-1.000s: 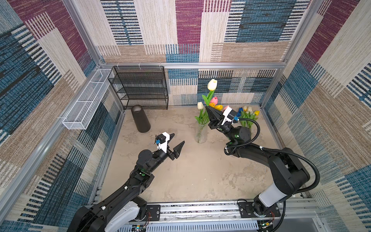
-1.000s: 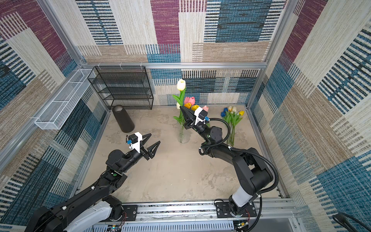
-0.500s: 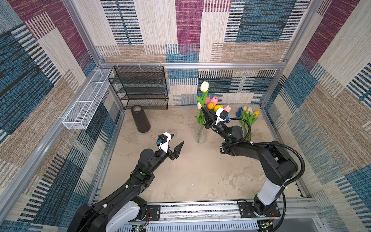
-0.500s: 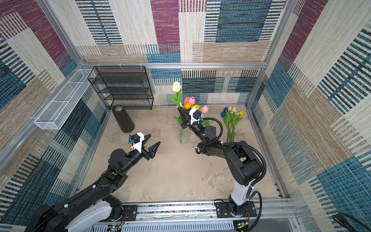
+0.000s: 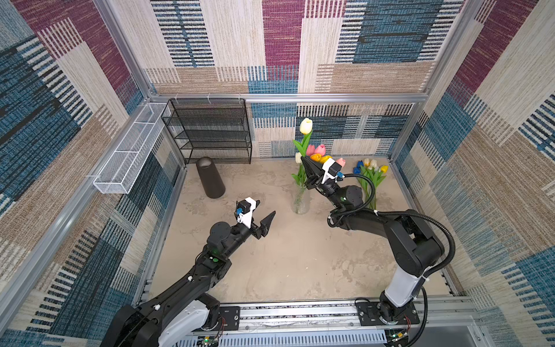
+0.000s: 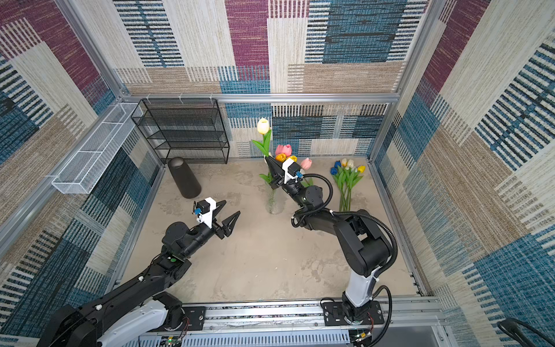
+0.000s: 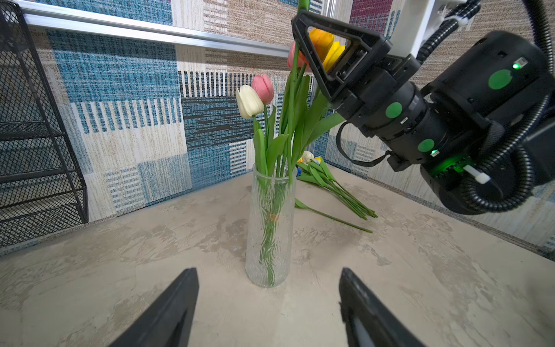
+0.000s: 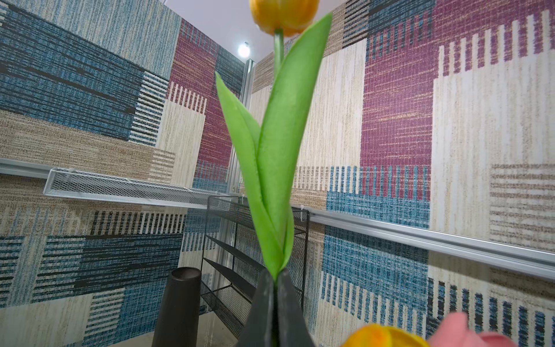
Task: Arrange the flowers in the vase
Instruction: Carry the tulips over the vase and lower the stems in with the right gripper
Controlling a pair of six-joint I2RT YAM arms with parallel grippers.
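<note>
A clear glass vase (image 5: 300, 201) (image 6: 274, 202) (image 7: 270, 228) stands mid-table and holds several flowers with white, pink, orange and yellow heads (image 7: 255, 96). My right gripper (image 5: 302, 159) (image 6: 267, 158) (image 8: 274, 276) is shut on the green stem of a tall, pale-headed tulip (image 5: 305, 126) (image 6: 263, 126) above the vase. Its stem (image 7: 290, 120) runs down to the vase mouth. More flowers (image 5: 371, 174) (image 6: 348, 177) (image 7: 330, 186) lie on the table at the back right. My left gripper (image 5: 265, 210) (image 6: 229, 210) (image 7: 268, 270) hovers open and empty, left of the vase.
A black wire shelf (image 5: 210, 132) stands against the back wall. A dark cylinder (image 5: 210, 177) (image 8: 177, 300) stands in front of it. A white mesh basket (image 5: 126, 156) hangs on the left wall. The right arm's elbow (image 5: 414, 246) rises over the table's right side.
My right gripper has carried the held tulip leftward, to above the vase. The left arm has barely moved and stays open.
</note>
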